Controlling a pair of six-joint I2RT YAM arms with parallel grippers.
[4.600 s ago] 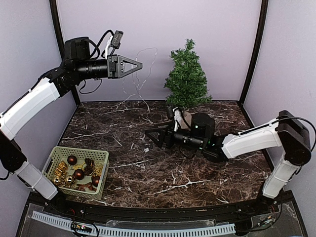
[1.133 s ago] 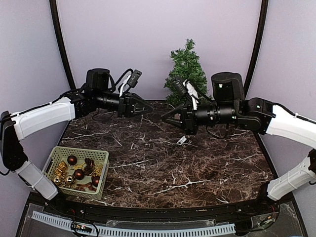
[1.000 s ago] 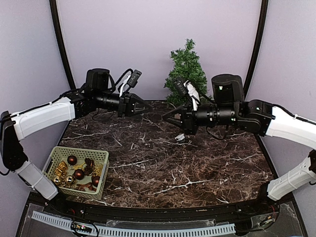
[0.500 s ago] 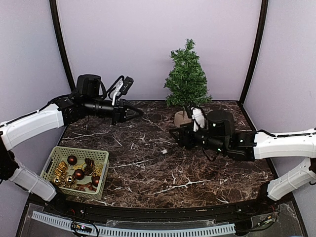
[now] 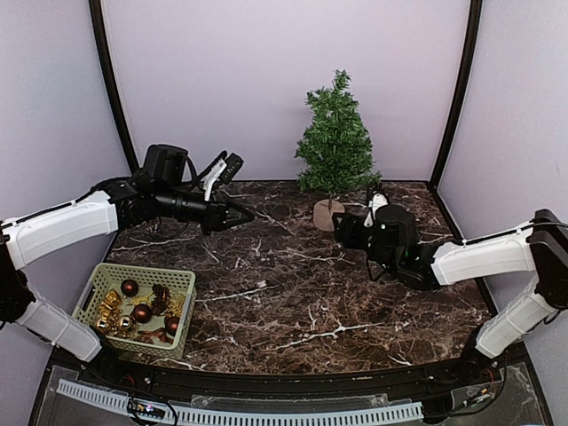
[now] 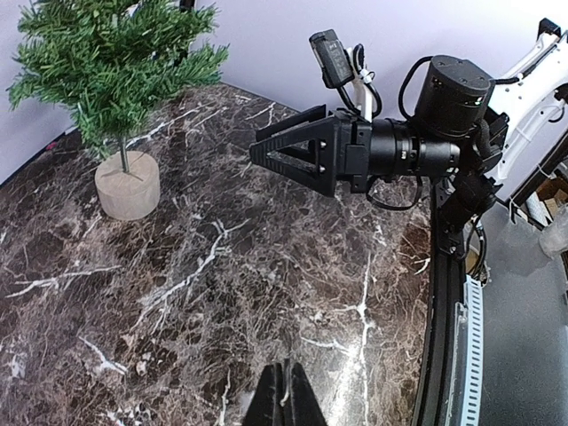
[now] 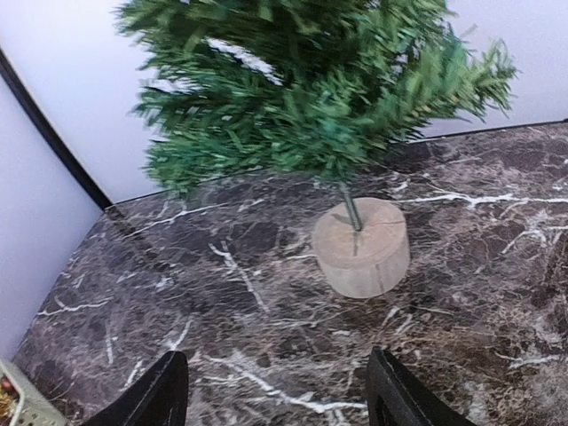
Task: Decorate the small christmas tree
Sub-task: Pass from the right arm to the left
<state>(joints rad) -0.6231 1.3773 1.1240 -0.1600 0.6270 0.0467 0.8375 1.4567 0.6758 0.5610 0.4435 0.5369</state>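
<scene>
Top external view, contents listed from the tree outward.

1. Small christmas tree [image 5: 335,133]: dark green and bristly. It stands upright on a thin trunk set in a round tan wooden base [image 5: 327,214]. Position: back of the table [image 5: 293,302], a little right of centre, close to the rear wall. The left wrist view shows the tree [image 6: 106,62] at upper left. The right wrist view shows it [image 7: 302,89] straight ahead, with the branches blurred and the base [image 7: 359,247] sharp. A pale streak crosses the upper branches there, too blurred to identify.

2. Right gripper [image 5: 342,228]: well above the table, near the base on its right-hand side and pointing at it. The right wrist view shows the gripper [image 7: 280,404] with its two fingers spread wide, nothing between them, and bare table between them and the base. From the left wrist view it [image 6: 257,149] is side-on, pointing left.

3. Left gripper [image 5: 243,214]: raised over the left half of the table, pointing right, well apart from the tree. In its own wrist view the gripper [image 6: 284,404] has its fingers pressed together, with nothing seen between them.

4. Basket [image 5: 133,269]: pale green slotted plastic, at the front left corner of the table. It holds dark red balls [image 5: 130,287] and gold ornaments [image 5: 111,306].

5. Table: dark brown marble pattern with white veins.
</scene>
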